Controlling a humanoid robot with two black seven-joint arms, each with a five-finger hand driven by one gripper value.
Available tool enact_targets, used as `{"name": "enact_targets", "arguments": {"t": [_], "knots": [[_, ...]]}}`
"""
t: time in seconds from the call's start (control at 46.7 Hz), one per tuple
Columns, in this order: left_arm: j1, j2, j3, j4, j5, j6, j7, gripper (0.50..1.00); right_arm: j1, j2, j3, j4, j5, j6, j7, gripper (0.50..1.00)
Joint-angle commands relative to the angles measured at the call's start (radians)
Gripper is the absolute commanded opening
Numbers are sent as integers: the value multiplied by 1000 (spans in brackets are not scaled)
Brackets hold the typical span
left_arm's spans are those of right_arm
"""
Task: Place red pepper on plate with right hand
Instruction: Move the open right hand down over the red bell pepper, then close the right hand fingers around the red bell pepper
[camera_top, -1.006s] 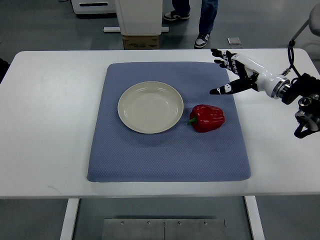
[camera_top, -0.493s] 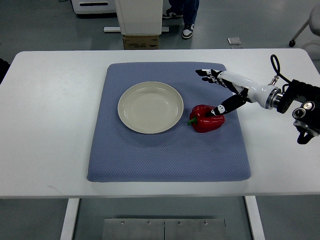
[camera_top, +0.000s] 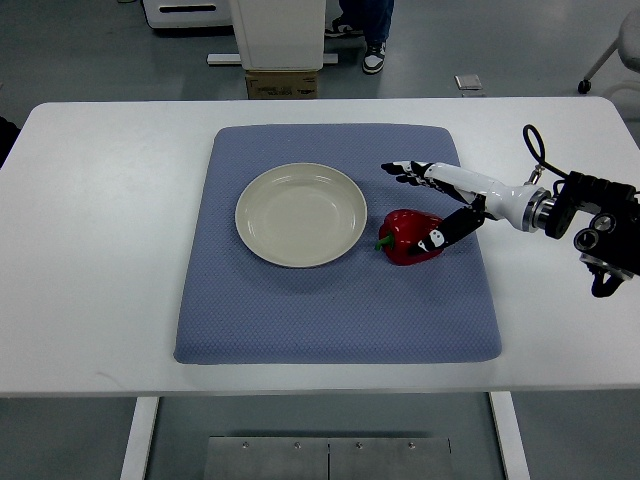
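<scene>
A red bell pepper (camera_top: 410, 236) with a green stem lies on the blue mat (camera_top: 337, 300), just right of the empty cream plate (camera_top: 300, 214). My right hand (camera_top: 420, 205) reaches in from the right edge and spans the pepper. Its fingers (camera_top: 405, 170) are spread above the pepper's far side and its thumb (camera_top: 433, 240) lies on the pepper's near right side. The hand is open, not closed around the pepper. My left arm is out of view.
The mat lies on a white table (camera_top: 90, 250). A person's legs and shoes (camera_top: 372, 58) show on the floor beyond the table, next to a cardboard box (camera_top: 281, 84) and a white machine base.
My right hand has moved left and down from the mat's far right corner to the pepper. The thumb now rests on it. The pepper and plate have not moved.
</scene>
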Motion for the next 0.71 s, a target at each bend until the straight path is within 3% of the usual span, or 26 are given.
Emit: {"name": "enact_targets", "arguments": {"t": [0.0,0.385,0.685], "knots": [[1,0,0,0,0,0,0,1000,-1,3,-14,-2,-8,-2,0,1000],[1,0,0,0,0,0,0,1000,5,36,-72,-25,-12,-62,0,998],[-1,0,0,0,0,0,0,1000,2,49,-77,-35,-12,-63,-2,996]]}}
